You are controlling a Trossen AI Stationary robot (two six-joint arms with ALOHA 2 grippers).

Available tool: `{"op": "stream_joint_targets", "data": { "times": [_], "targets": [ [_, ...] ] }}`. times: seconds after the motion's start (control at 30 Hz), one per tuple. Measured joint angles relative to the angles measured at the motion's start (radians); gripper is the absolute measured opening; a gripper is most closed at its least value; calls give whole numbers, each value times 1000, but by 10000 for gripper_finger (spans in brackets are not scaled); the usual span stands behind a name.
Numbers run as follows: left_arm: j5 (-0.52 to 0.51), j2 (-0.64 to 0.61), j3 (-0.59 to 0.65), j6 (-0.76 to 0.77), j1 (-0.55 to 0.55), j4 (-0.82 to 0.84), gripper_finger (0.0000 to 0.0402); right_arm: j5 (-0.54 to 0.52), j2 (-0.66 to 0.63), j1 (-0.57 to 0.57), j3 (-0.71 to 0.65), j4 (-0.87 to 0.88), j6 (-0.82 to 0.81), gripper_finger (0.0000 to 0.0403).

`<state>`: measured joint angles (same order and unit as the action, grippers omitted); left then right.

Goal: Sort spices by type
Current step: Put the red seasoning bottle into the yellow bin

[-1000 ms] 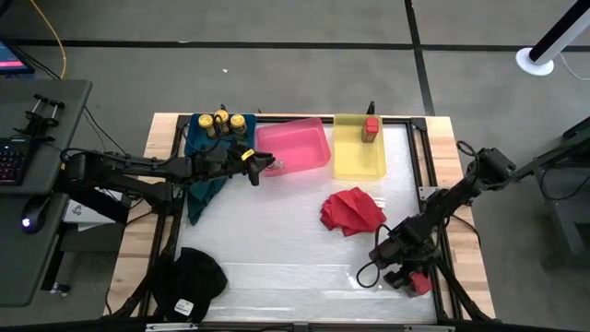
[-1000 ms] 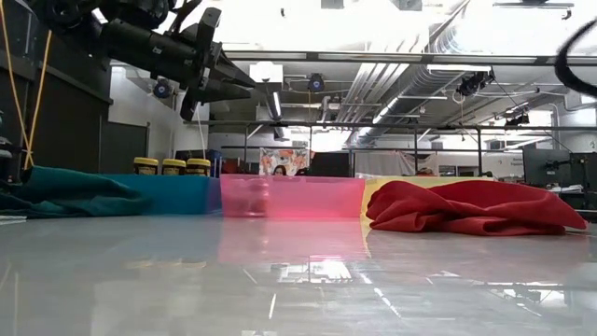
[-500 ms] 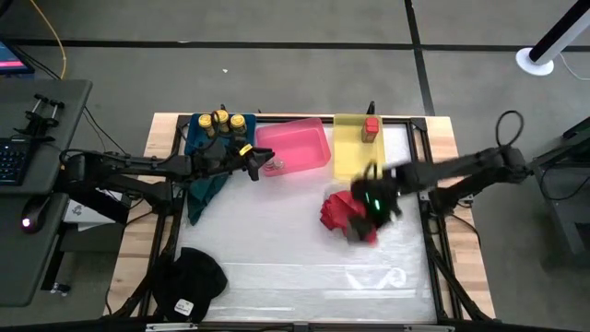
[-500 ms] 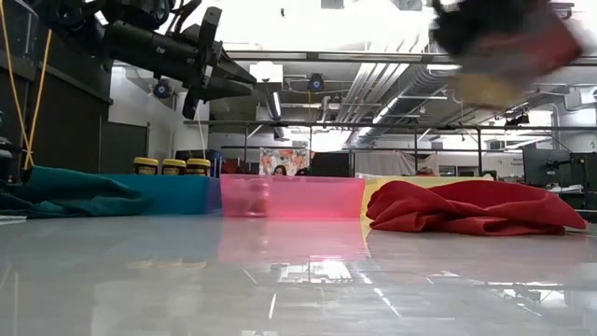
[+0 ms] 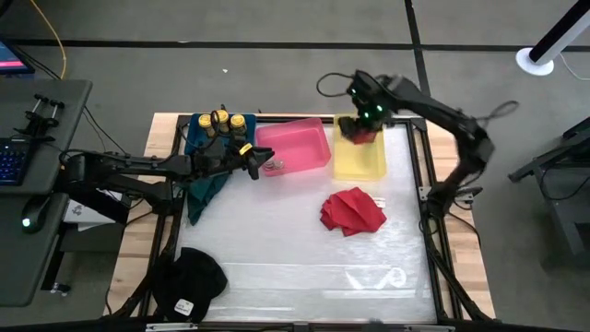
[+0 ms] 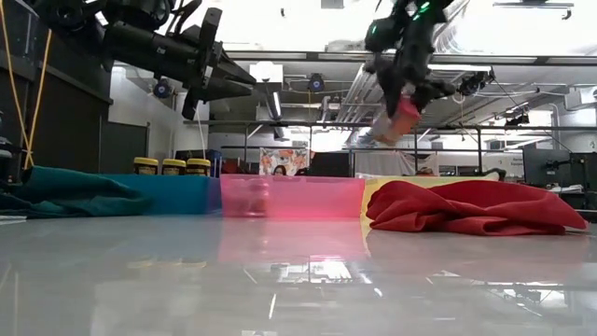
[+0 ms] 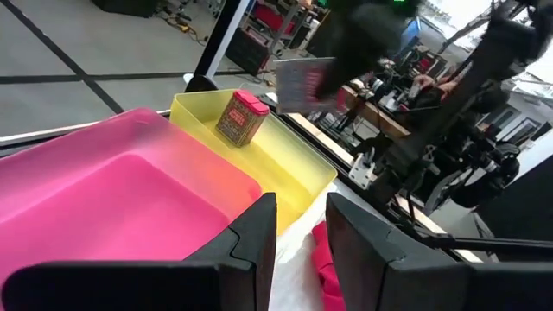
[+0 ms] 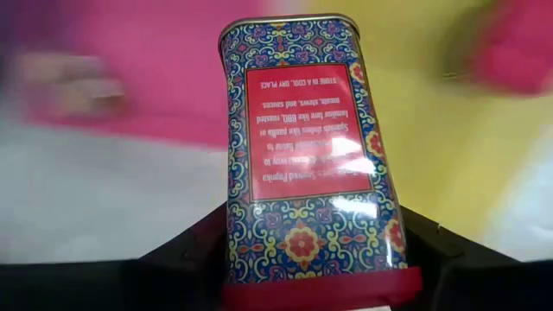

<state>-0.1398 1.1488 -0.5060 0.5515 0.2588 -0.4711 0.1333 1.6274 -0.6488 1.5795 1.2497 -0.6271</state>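
Note:
My right gripper (image 5: 362, 134) hangs above the yellow bin (image 5: 359, 168), shut on a red patterned tin (image 8: 302, 147) that also shows tilted in the low view (image 6: 396, 121). A second red tin (image 7: 240, 117) stands in the yellow bin's far corner. Three yellow-lidded jars (image 5: 221, 122) stand at the blue bin (image 6: 168, 194) on the far left. My left gripper (image 5: 263, 168) hovers at the pink bin's (image 5: 309, 138) left side, its fingers a narrow gap apart with nothing between them. A small pale jar (image 5: 277, 165) lies in the pink bin just beyond those fingertips. My right gripper pinches the tin between its two fingers on the two narrow sides (image 8: 238, 259), close to the red lid end (image 8: 320, 283). The fingers come from above, pointing steeply down. The tin hangs below them, lid end uppermost and tilted, lifted clear above the yellow bin.
A crumpled red cloth (image 5: 352, 210) lies right of the table's middle, near the yellow bin. A teal cloth (image 5: 205, 180) drapes off the blue bin toward the left. A black object (image 5: 189, 281) sits at the near left corner. The table's near half is bare white surface.
My right gripper has swung from the table's near right corner up and toward the far edge, passing over the red cloth to above the yellow bin, tipping from nearly level to pointing down. The red tin has travelled with it, lifted clear.

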Motion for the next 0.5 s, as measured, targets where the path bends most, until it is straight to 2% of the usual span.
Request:
{"op": "stream_joint_targets", "data": {
  "times": [0.13,0.23,0.33,0.5],
  "targets": [
    [0,0,0,22,0,0,90,-95,223,-71,222,232,107,204],
    [3,0,0,26,0,0,90,-100,375,-89,353,328,188,204],
    [5,0,0,48,0,0,90,-25,470,-95,404,313,201,204],
    [8,0,0,73,-9,0,90,-20,571,-112,414,322,196,204]
  ]
}}
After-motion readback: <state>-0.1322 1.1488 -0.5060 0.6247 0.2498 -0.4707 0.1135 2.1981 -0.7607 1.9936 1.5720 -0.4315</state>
